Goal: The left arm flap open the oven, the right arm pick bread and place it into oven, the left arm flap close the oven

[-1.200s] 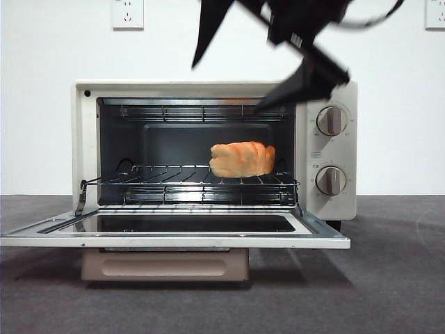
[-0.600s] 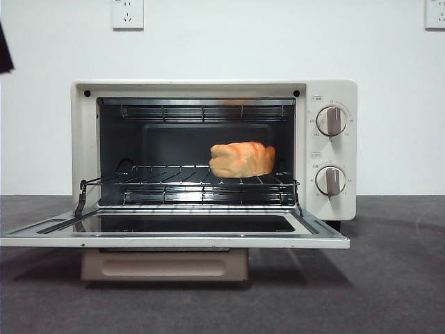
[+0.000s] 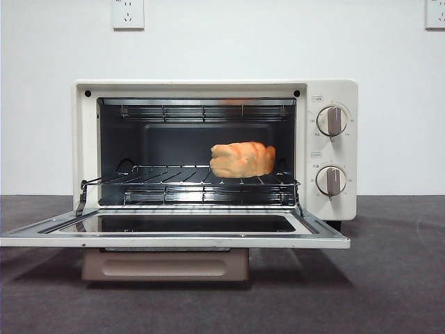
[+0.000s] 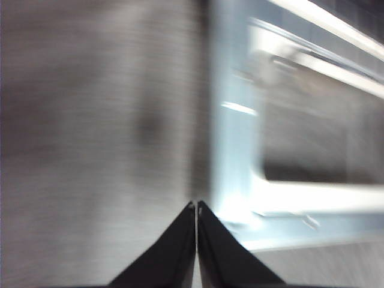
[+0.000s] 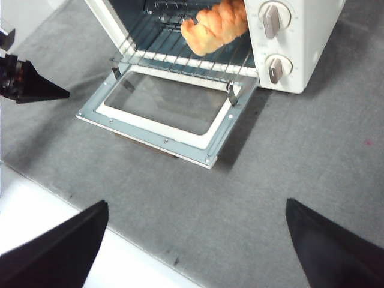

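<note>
The oven (image 3: 215, 149) stands on the grey worktop (image 3: 389, 278) with its door (image 3: 174, 229) folded down flat, and the bread (image 3: 242, 159) lies on the wire rack (image 3: 167, 182) inside, toward the side of the two knobs (image 3: 331, 120). The left end effector (image 4: 196, 207) has its jaws pressed together, holds nothing, and hangs close beside the edge of the open door. The right end effector (image 5: 198, 210) is high above the worktop in front of the oven, its jaws wide apart and empty.

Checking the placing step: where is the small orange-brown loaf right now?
The orange-brown bread loaf lies on the wire rack inside the open cream-white toaster oven, toward the side with the two round knobs.
</note>
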